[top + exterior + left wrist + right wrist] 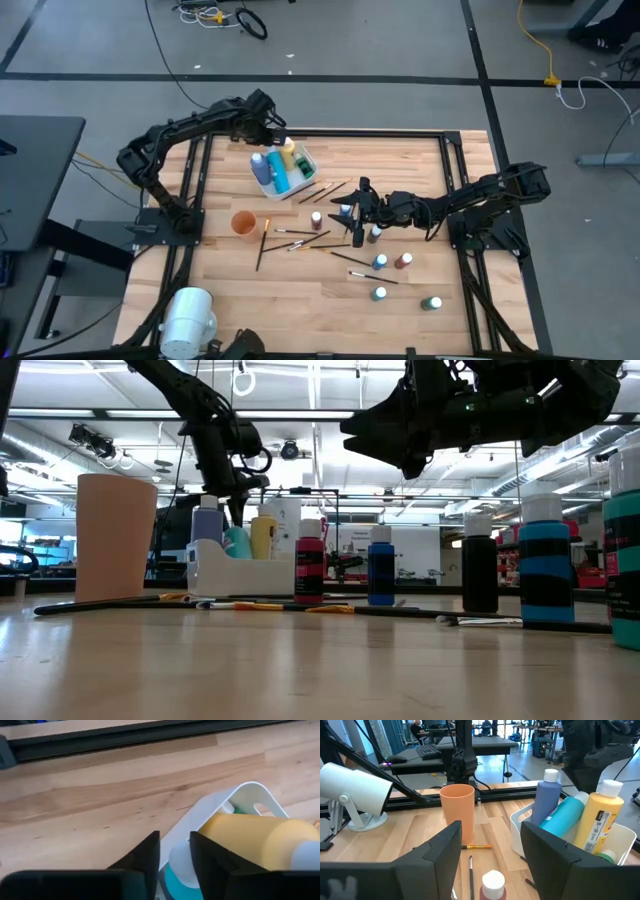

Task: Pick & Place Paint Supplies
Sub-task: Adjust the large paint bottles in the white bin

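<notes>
several bottles (281, 166) already lie in our white tub (305, 165); our left gripper (174, 857), fingers slightly parted, hovers there, while our right gripper (490, 852), spread wide, hangs above a blue bottle (493, 886).

We see the middle of the table (400, 160) crowded: loose paint bottles (380, 262) and thin brushes (318, 190) lie scattered between the orange cup (243, 222) and the right edge, leaving only narrow lanes. The white tub (303, 172) is packed with bottles, and the left claw (277, 133) hangs right above it. The boards along the far edge right of the tub lie open for a pass.
</notes>
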`<state>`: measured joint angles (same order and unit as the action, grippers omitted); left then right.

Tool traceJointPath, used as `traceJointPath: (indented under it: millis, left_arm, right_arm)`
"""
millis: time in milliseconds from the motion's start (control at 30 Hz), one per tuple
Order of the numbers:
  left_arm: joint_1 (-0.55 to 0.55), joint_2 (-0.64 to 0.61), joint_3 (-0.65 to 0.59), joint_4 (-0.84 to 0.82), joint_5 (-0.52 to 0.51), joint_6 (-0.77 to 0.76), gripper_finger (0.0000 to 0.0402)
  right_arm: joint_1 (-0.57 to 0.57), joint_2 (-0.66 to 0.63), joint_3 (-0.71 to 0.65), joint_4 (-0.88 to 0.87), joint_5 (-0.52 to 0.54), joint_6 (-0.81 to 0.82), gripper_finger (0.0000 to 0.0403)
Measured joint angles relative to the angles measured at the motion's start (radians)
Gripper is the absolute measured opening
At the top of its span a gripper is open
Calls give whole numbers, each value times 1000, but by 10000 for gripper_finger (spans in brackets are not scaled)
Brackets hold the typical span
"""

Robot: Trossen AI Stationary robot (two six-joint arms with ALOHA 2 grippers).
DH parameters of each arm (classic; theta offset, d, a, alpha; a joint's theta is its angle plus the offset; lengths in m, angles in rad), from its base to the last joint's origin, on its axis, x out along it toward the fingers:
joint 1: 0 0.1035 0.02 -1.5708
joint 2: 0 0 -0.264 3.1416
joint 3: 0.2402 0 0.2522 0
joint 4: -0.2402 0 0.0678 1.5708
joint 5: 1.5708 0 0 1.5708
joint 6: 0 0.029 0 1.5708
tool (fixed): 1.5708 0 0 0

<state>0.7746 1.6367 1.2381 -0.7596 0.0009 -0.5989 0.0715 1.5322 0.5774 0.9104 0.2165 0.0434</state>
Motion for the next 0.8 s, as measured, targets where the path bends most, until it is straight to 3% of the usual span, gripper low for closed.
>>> traceJointPath:
  millis: [167,367,800]
  left_arm:
    - [0,0,0,-6,88,-37,149]
    - [-3,0,0,-9,103,-52,160]
    - [-24,0,0,65,123,129,159]
  right_arm:
    - [0,0,0,0,0,0,205]
    - [0,0,0,0,0,0,205]
    - [0,0,0,1,3,-9,205]
